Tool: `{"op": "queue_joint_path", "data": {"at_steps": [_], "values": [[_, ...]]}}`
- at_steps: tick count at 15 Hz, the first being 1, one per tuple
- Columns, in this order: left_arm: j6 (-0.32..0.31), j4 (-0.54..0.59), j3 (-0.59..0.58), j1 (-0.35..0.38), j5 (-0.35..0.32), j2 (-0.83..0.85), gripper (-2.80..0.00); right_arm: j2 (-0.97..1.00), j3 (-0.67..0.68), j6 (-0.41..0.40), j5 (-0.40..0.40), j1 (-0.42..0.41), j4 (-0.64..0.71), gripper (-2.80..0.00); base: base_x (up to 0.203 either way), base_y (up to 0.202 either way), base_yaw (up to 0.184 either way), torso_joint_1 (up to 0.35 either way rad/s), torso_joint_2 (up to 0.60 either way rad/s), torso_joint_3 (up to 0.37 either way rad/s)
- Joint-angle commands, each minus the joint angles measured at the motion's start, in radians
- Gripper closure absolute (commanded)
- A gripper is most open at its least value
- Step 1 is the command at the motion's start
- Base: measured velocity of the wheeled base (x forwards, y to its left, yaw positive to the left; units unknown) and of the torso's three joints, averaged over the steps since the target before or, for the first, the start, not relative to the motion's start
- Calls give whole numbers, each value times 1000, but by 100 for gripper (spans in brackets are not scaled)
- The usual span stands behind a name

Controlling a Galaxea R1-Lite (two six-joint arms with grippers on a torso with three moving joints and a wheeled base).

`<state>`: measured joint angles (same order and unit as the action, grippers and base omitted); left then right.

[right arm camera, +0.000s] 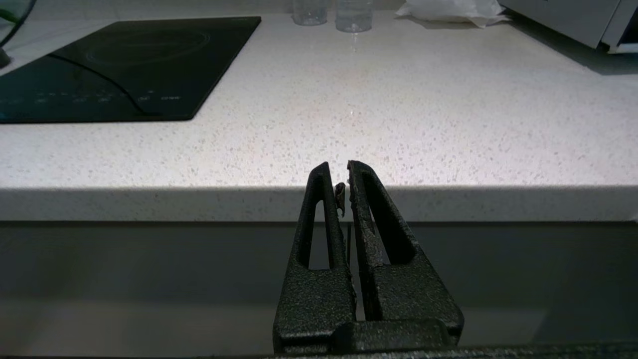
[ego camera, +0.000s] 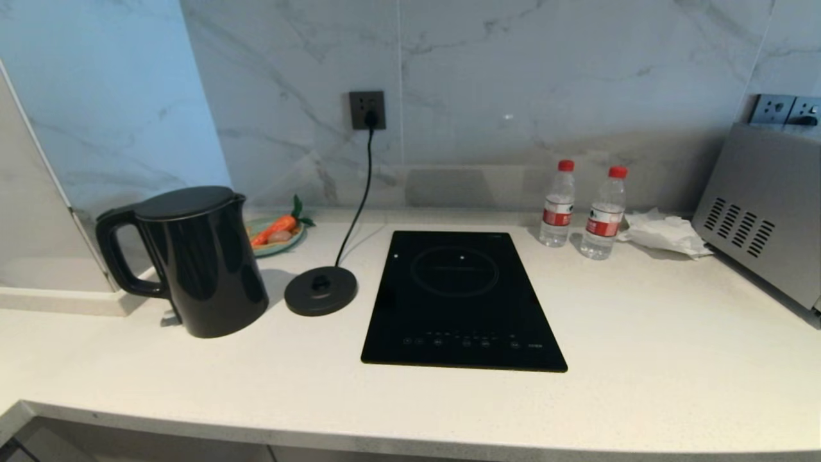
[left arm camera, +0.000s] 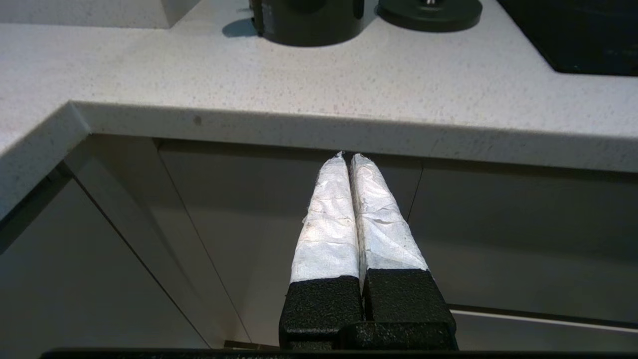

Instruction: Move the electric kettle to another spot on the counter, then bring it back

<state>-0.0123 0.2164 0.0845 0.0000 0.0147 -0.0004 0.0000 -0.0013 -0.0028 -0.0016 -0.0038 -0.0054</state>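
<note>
The electric kettle (ego camera: 192, 256), tall, glossy black with a flat lid and loop handle, stands on the off-white counter (ego camera: 641, 359) at the left, beside its round black base disc (ego camera: 321, 290). In the left wrist view only the kettle's bottom (left arm camera: 309, 22) shows, far beyond my left gripper (left arm camera: 347, 158). That gripper hangs shut and empty, its white-wrapped fingers short of the counter's front edge. My right gripper (right arm camera: 338, 172) is nearly shut, with a small dark bit between its fingertips, in front of the counter edge (right arm camera: 448, 202). Neither arm shows in the head view.
A black induction hob (ego camera: 458, 298) lies mid-counter. The base disc's cord runs to a wall socket (ego camera: 367, 110). A plate with a carrot (ego camera: 277, 232) sits behind the kettle. Two water bottles (ego camera: 580, 208), crumpled tissue (ego camera: 664, 234) and a grey appliance (ego camera: 763, 212) stand at the right.
</note>
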Motion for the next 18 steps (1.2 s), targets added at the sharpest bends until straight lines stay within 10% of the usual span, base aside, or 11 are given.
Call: {"op": "queue_joint_path", "data": {"at_steps": [1,18], "values": [[0,1,0,0,1,2,0,0,0,0,0,1,-1,0,0,0,0,-170,538,366],[0,1,0,0,1,2,0,0,0,-1,0,0,-1,0,0,0,0,-82,413,325]]}}
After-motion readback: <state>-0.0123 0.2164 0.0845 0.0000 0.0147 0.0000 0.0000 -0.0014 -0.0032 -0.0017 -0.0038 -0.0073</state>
